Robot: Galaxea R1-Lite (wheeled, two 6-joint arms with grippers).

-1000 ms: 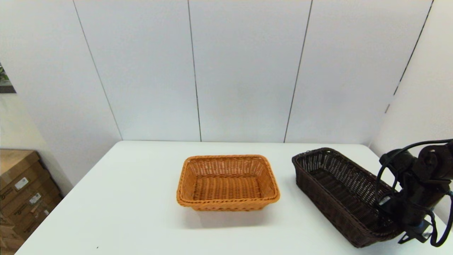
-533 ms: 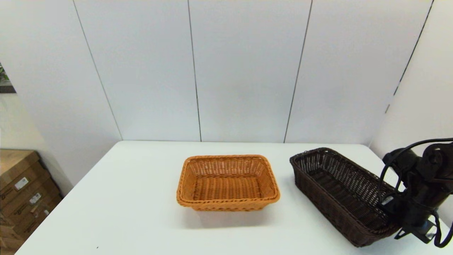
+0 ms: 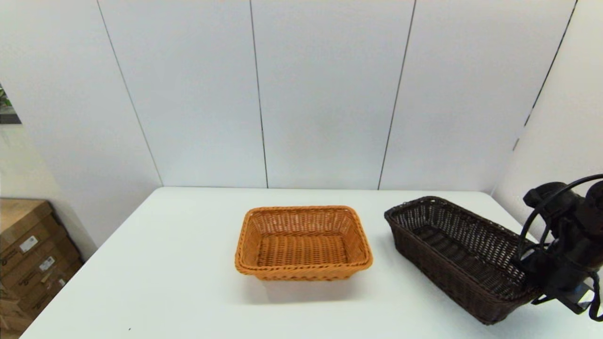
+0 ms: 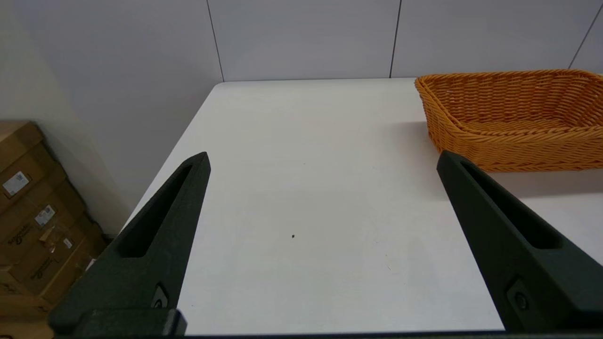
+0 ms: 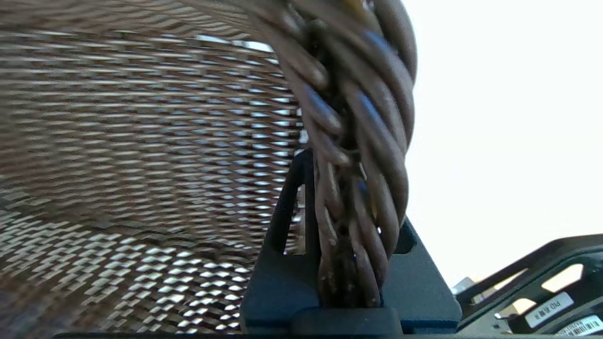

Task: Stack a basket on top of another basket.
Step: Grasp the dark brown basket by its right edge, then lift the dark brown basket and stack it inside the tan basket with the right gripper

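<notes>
The dark brown basket (image 3: 452, 254) lies at the table's right side, its long axis running from the far middle toward the near right corner. My right gripper (image 3: 537, 278) is shut on the braided rim of its near right end. In the right wrist view the rim (image 5: 358, 117) fills the space between the fingers of the right gripper (image 5: 346, 263). The orange basket (image 3: 301, 242) sits upright at the table's middle, apart from the dark one. The left gripper (image 4: 322, 157) hovers open over bare table, with the orange basket (image 4: 513, 117) off to its right.
The white table (image 3: 165, 263) is backed by grey wall panels, and a side wall stands close on the right. Stacked cardboard boxes (image 3: 28, 254) stand on the floor beyond the table's left edge.
My right arm has shifted slightly up with the dark basket's rim in its grip. The basket's near end has risen a little, and its far corner has edged left. The orange basket has not moved.
</notes>
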